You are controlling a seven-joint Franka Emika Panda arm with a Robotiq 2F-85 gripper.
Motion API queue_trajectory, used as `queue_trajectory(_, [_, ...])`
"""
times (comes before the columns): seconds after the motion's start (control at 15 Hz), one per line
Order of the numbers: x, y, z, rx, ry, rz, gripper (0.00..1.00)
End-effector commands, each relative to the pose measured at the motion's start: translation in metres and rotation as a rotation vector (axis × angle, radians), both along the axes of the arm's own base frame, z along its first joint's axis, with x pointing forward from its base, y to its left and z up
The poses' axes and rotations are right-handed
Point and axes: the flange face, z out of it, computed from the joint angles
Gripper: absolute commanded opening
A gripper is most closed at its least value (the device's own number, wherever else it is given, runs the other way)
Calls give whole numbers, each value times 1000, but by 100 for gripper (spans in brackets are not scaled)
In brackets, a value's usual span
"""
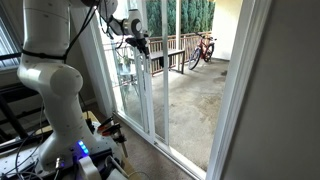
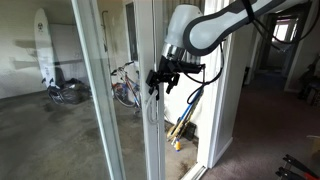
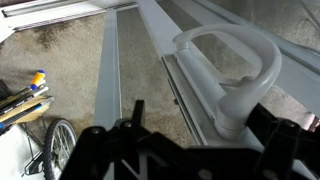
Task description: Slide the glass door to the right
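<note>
Visibly parted, jaws straddle the white handle (image 3: pixel 232 62) at the glass door (image 1: pixel 128 95) frame's edge.

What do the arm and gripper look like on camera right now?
The arm is glossy white, built of fat rounded segments with a thin black band at a joint. A small blue light glows near its base. The gripper is black and angular, and a thin dark cable runs along the upper arm.
</note>
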Motion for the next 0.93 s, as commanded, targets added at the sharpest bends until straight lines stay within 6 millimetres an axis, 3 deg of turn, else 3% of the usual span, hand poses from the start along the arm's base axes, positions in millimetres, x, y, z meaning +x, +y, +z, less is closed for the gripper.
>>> queue_trajectory(0.0, [-8,-51,10,2,55,-39,100])
queue_trajectory(0.2, [-8,-80,19,87,82,-82,100])
queue_trajectory(0.47, [-3,-147,25,122,113,-145,100])
queue_trajectory(0.6, [-2,-152,27,112,118,-135,100])
queue_trajectory(0.87, [-7,-117,25,94,129,-69,100])
